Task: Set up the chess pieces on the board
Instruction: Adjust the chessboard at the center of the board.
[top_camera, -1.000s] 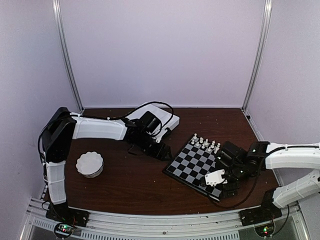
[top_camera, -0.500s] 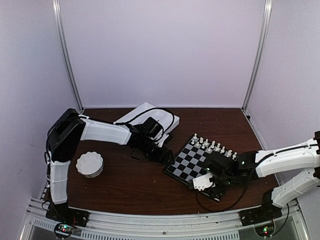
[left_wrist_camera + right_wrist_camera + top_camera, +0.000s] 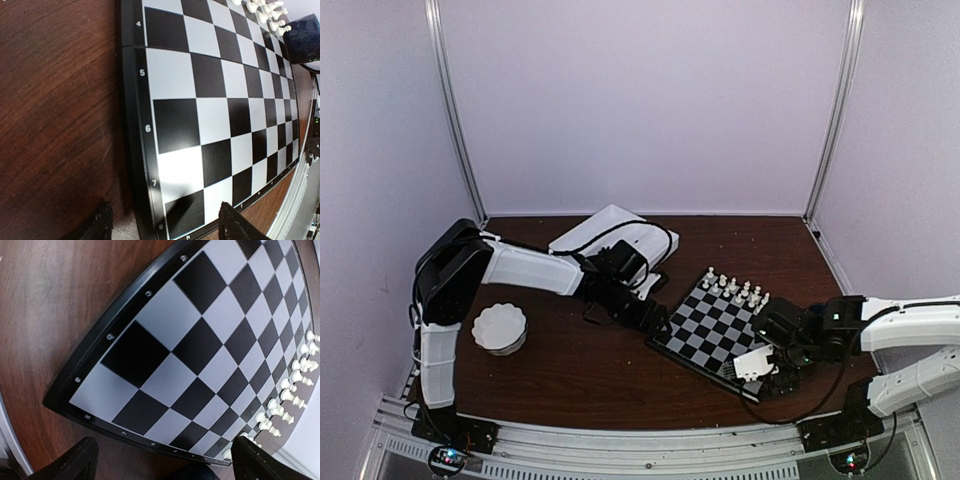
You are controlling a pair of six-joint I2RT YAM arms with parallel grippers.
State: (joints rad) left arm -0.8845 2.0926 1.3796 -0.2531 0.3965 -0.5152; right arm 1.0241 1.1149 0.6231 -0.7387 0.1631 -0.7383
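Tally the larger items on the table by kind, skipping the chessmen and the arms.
chessboard: 1
scalloped bowl: 1
divided tray: 1
Total: 3

Dark wooden table inside pale lilac walls, two slim metal posts at the back corners

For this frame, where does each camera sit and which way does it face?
Top external: high behind the robot, facing down at the table; left claw, right claw and board show.
Left wrist: on the left claw, facing the board's numbered edge; fingertips show.
Right wrist: on the right claw, facing a board corner; fingertips show.
Shared: both wrist views catch the white pieces.
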